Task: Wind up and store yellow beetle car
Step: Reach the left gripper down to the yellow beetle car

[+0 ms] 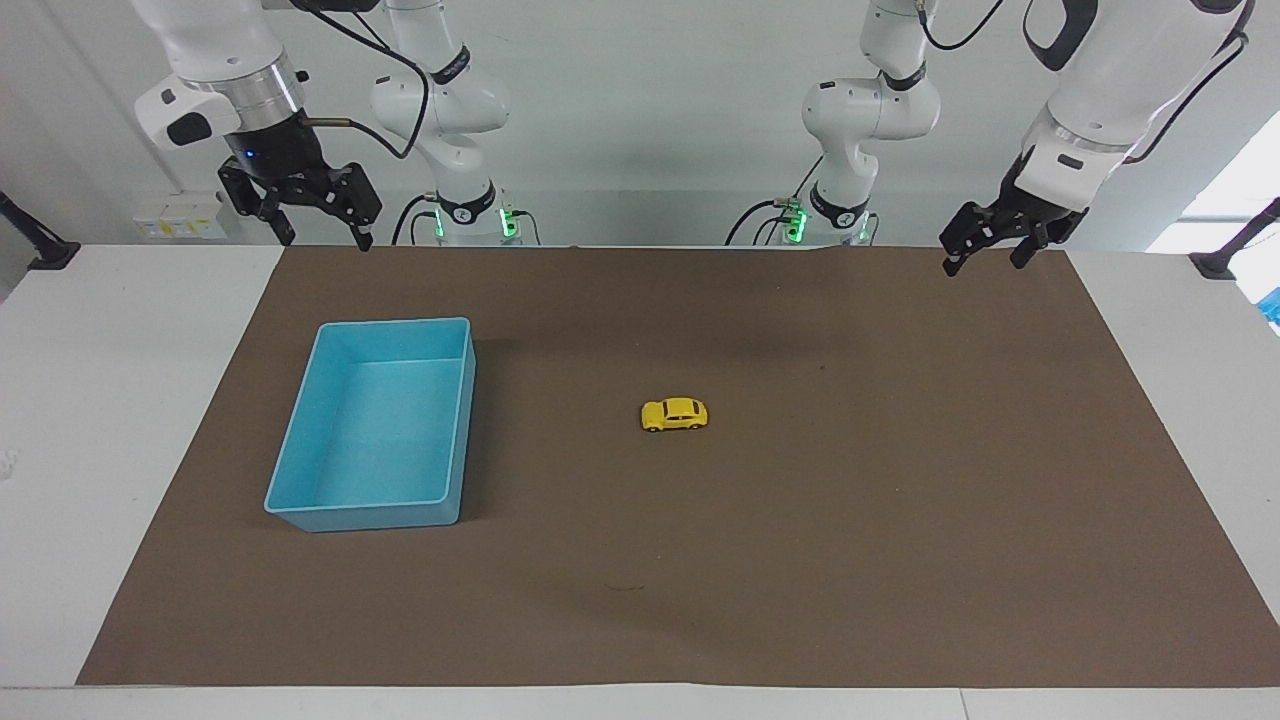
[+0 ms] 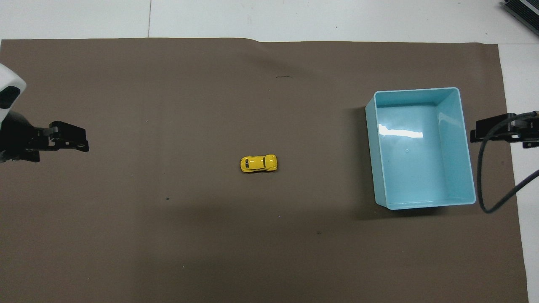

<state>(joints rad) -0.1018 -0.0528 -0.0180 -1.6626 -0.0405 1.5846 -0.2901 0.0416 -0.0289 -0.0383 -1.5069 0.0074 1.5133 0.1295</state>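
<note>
The yellow beetle car (image 1: 674, 414) (image 2: 258, 163) stands on its wheels in the middle of the brown mat, untouched. An empty light-blue bin (image 1: 376, 424) (image 2: 420, 147) sits beside it toward the right arm's end of the table. My left gripper (image 1: 982, 255) (image 2: 71, 141) hangs open in the air over the mat at the left arm's end, well away from the car. My right gripper (image 1: 322, 238) (image 2: 488, 130) waits open, raised near its base above the mat's edge by the bin.
The brown mat (image 1: 800, 560) covers most of the white table (image 1: 100, 400). A black cable (image 2: 501, 189) loops from the right arm beside the bin. A dark device (image 2: 524, 10) sits at the table's corner farthest from the robots.
</note>
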